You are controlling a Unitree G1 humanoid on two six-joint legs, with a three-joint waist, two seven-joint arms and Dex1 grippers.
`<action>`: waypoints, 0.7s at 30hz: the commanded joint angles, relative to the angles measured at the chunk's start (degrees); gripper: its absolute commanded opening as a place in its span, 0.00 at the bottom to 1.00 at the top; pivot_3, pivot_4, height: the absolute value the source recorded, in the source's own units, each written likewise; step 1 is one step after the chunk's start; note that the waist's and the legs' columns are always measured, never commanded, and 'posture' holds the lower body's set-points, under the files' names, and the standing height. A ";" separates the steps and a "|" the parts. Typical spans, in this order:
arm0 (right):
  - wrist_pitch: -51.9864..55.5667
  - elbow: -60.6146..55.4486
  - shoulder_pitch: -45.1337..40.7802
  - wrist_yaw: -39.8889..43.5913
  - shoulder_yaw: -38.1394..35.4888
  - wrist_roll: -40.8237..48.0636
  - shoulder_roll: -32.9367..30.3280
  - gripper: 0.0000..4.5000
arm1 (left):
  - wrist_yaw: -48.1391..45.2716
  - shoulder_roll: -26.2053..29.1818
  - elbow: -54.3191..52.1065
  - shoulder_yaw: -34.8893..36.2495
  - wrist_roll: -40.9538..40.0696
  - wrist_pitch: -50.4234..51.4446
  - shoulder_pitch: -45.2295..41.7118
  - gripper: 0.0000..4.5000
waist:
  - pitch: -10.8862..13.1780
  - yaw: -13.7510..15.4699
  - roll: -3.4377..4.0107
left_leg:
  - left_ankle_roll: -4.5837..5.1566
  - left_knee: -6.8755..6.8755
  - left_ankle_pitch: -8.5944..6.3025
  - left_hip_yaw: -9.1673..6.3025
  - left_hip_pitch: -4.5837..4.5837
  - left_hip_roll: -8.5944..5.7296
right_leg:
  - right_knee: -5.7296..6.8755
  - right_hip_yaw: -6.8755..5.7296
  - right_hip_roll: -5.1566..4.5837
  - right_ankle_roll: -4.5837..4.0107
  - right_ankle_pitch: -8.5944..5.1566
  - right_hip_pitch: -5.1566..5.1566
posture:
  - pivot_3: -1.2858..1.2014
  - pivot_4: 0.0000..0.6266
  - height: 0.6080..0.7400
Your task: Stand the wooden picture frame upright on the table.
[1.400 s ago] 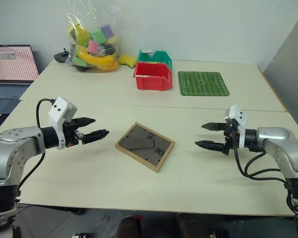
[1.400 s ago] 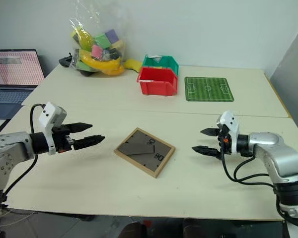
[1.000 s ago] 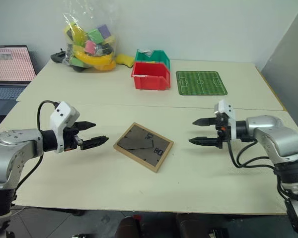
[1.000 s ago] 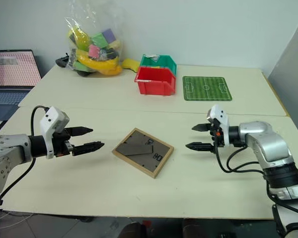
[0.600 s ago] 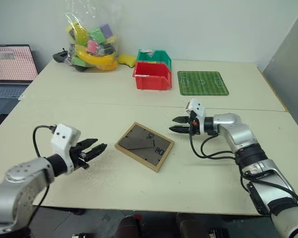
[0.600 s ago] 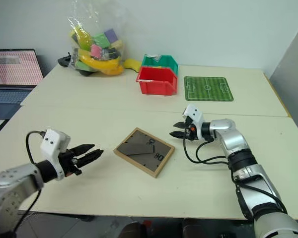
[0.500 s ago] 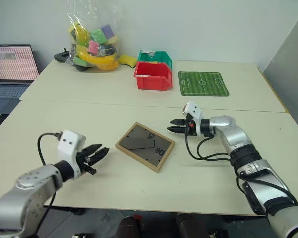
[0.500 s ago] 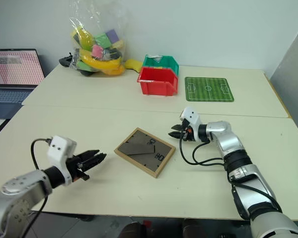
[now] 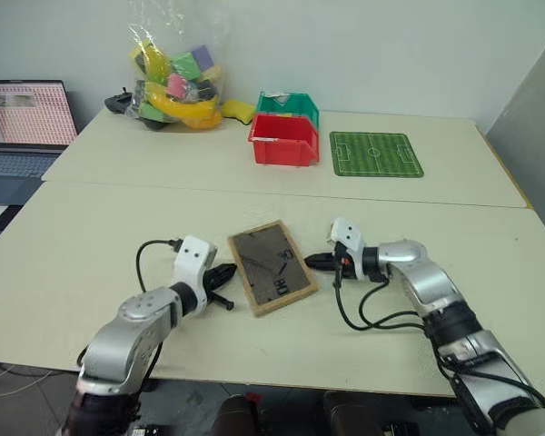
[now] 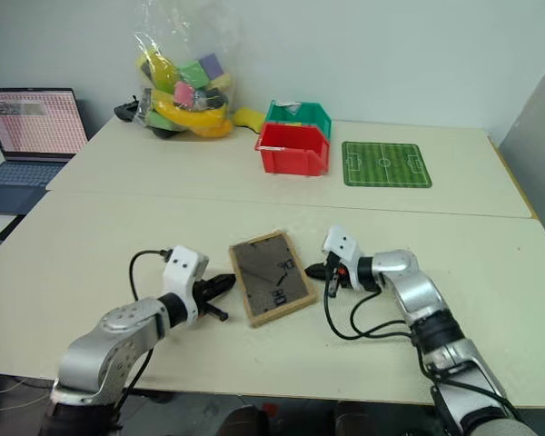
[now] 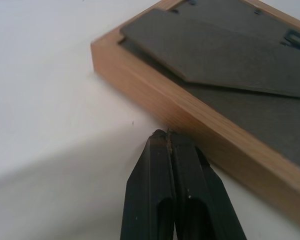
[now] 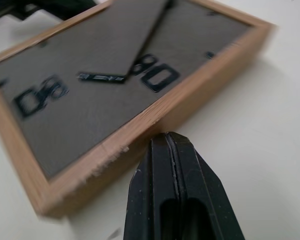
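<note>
Two closed grippers (image 9: 227, 274) (image 9: 316, 261) flanking one wooden picture frame (image 9: 271, 265)

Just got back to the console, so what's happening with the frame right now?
The wooden picture frame lies flat on the table, back board up, stand folded. Both grippers are shut and holding nothing. The left gripper has its tip at the frame's left edge, the right gripper at its right edge, so they flank it from both sides. Nothing is lifted yet; the frame is not upright.
</note>
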 commanded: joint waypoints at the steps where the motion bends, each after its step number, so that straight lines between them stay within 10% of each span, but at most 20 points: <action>1: 4.81 -10.79 2.38 -1.04 -0.35 2.02 -1.05 0.00 | -3.90 -0.72 1.11 -4.47 0.51 -2.69 -3.68 0.01 | 0.00 0.00 0.00 | 0.00 0.00 0.00 -0.01 0.00 -0.01 | 0.01 0.00 0.02 0.00 0.00 0.00 | 0.52 0.24 1.00; 9: 3.36 -8.24 2.42 -10.03 -4.97 -2.34 -4.13 0.00 | -13.70 4.92 1.99 2.59 -6.49 0.53 -5.69 0.01 | 0.01 -0.11 -0.01 | 0.00 0.00 0.00 0.02 -0.01 -0.01 | 0.00 0.03 0.14 0.00 0.00 -0.02 | 0.52 0.24 1.00; 15: 1.29 -1.48 -1.51 -10.85 -5.38 -2.02 -3.22 0.00 | -25.90 13.23 14.76 14.69 -29.70 31.13 -16.08 0.28 | 0.05 -0.31 -0.04 | 0.01 0.05 0.01 -0.01 -0.05 0.02 | 0.03 -0.13 0.29 0.01 -0.01 -0.04 | 0.52 0.24 1.00; 21: 1.46 -3.30 -0.19 -10.32 -4.90 -1.48 -3.54 0.00 | -24.90 13.63 22.89 15.01 -33.15 44.69 -20.02 0.58 | 0.04 -0.57 -0.02 | 0.00 0.01 0.01 -0.25 -0.13 0.01 | -0.08 -0.58 0.20 0.01 -0.03 0.00 | 0.52 0.24 1.00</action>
